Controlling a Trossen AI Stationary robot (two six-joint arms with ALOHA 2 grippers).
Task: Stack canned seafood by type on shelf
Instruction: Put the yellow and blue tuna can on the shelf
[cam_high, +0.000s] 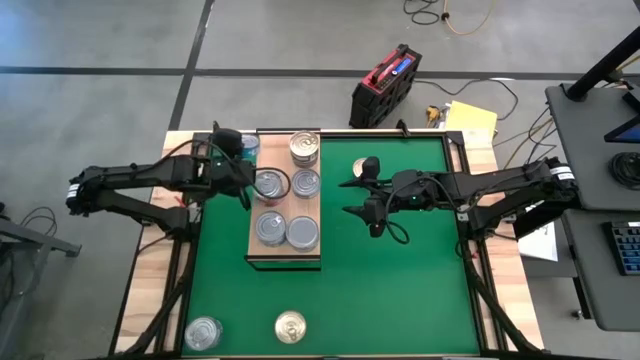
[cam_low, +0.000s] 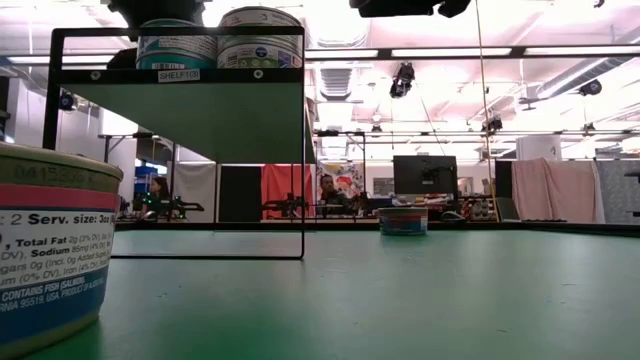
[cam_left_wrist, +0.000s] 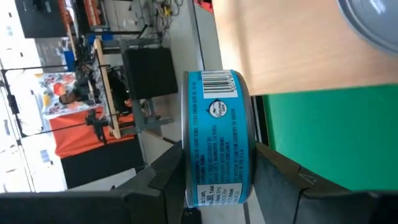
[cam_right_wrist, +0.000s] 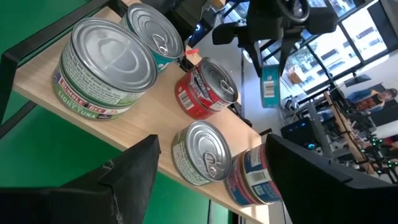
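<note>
**Blue tin held on edge at shelf's left side**

Left gripper (cam_high: 243, 175) jaws clamp a blue-labelled tin (cam_left_wrist: 217, 137), lid sideways, axis level, above the wooden shelf (cam_high: 262, 258). Right gripper (cam_high: 362, 195) jaws wide, empty, over the green desk (cam_high: 400, 290). Workshop room beyond

A light wooden shelf (cam_high: 285, 255) on a black frame carries more than 5 flat round seafood tins (cam_high: 287, 232), a blue-labelled tin (cam_left_wrist: 217, 140) is held on edge at its left side, and 3 tins (cam_high: 247, 329) lie on the green mat.
</note>
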